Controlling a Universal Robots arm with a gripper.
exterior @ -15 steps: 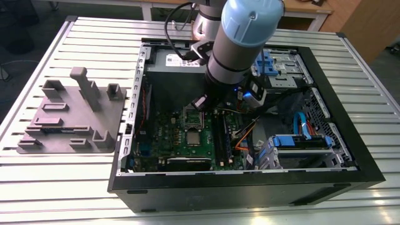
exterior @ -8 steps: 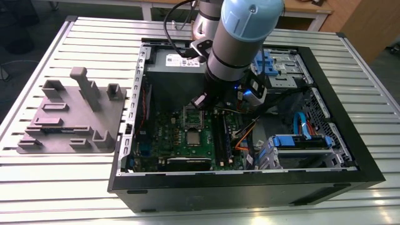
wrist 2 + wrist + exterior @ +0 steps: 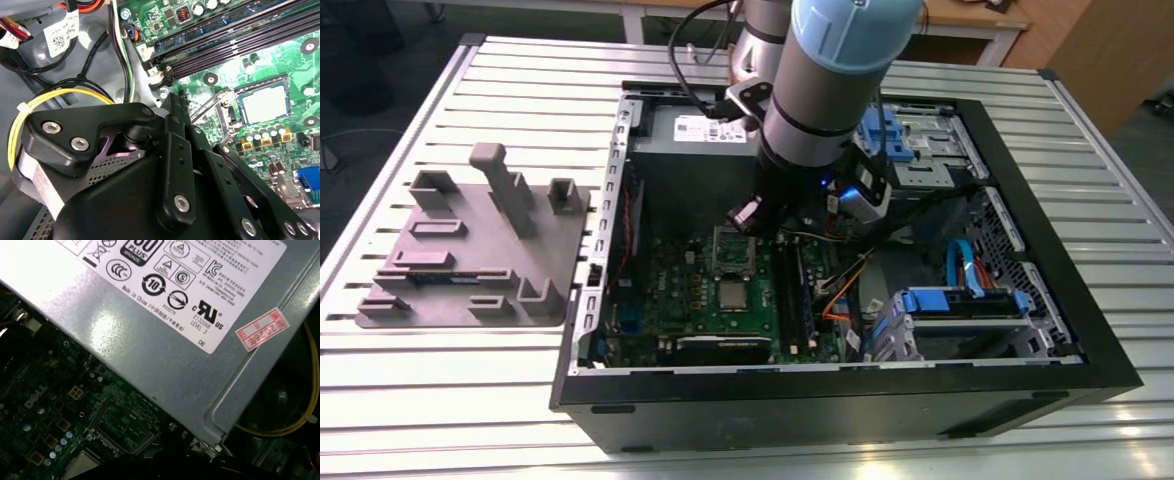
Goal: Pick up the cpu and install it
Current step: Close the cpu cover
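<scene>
Silver-grey and flat, the cpu [image 3: 263, 105] lies seated in its socket on the green motherboard [image 3: 720, 320] inside the open computer case [image 3: 1067, 330], with the socket's wire lever [image 3: 210, 106] raised just beside it; in the exterior view it shows as a pale square [image 3: 735, 296] below the open load frame [image 3: 734, 250]. The arm [image 3: 834, 70] reaches down into the case, and the hand [image 3: 781, 215] hangs above the board near the socket, apart from the chip; it is clenched shut, and the second wrist view gives its black linkage [image 3: 175, 190] from behind. It carries nothing that can be seen. The first wrist view looks across the grey metal power supply [image 3: 165, 355] with its white label, close over the board. On the slatted metal surface [image 3: 480, 400], at the exterior view's left, stands the grey moulded tray [image 3: 467, 250]. As for handling, the chip is probably light, stiff and smooth on top, so it would slip under a poor grip; its underside contacts are likely delicate, which suggests taking it by two opposite edges and keeping it level.
</scene>
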